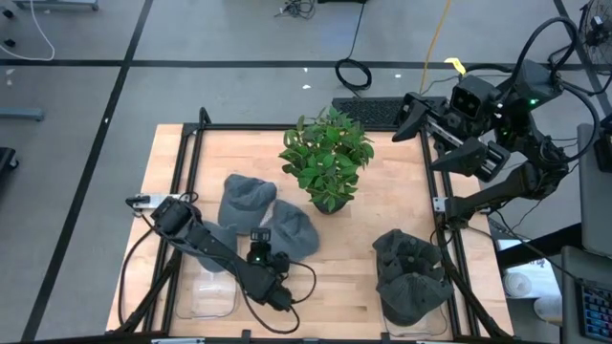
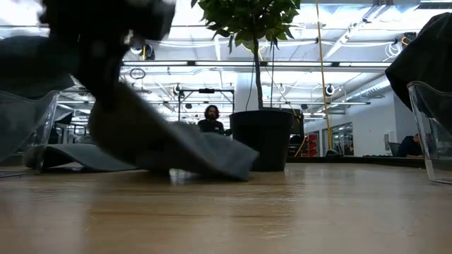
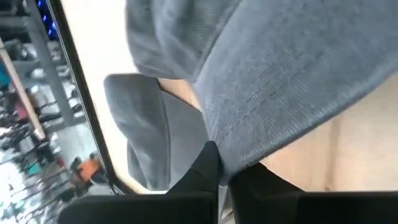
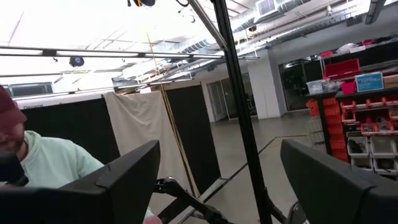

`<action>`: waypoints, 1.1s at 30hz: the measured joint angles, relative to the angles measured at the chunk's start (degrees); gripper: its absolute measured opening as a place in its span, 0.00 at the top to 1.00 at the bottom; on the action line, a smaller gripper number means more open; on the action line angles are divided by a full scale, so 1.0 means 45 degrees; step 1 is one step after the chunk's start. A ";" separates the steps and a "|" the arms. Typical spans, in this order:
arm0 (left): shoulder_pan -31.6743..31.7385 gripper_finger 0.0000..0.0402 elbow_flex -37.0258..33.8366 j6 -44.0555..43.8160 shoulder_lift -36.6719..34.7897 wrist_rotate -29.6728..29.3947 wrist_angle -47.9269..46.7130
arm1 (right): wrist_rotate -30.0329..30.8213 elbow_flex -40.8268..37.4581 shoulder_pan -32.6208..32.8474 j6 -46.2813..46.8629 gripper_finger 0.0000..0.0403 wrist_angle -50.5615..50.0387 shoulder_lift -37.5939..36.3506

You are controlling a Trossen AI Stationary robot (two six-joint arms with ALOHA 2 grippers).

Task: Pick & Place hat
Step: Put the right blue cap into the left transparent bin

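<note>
Two grey hats lie on the wooden table. One hat (image 1: 246,201) rests flat toward the left, and also shows in the left wrist view (image 3: 143,130). The other hat (image 1: 294,229) sits beside the potted plant. My left gripper (image 1: 272,254) is shut on this second hat (image 3: 286,87) at its near side. In the low view the hat (image 2: 169,144) slopes down from the dark gripper (image 2: 106,21). My right gripper (image 1: 426,132) is open and empty, raised beyond the table's far right corner; it also shows in the right wrist view (image 4: 217,186). My left gripper pinches the near edge of the grey hat (image 3: 231,155) between its two fingers (image 3: 208,168). The fingers come from the table's near side, slanting down. The held edge is raised, and the hat's far, lower part (image 2: 212,166) rests on the table.
A potted plant (image 1: 328,161) stands at the table's middle far side. A clear bin (image 1: 206,294) sits at the near left. Another clear bin (image 1: 432,320) at the near right holds dark hats (image 1: 409,272). A black frame (image 1: 287,127) edges the table. A person shows beyond the table (image 4: 37,162).
</note>
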 joint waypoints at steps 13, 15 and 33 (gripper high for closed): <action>0.0030 0.98 0.5040 0.1882 -0.1699 -0.1034 -0.0267 | 0.0009 -0.0010 0.0000 -0.0315 0.20 0.0000 -0.0091; -0.0029 0.98 0.5537 0.2709 -0.1937 -0.1199 -0.0268 | 0.0010 -0.0010 0.0000 -0.0235 0.20 0.0009 -0.0130; -0.1230 0.98 0.7555 0.7174 -0.4423 -0.4092 0.1031 | 0.0029 -0.0010 0.0000 0.0341 0.20 0.0000 -0.0131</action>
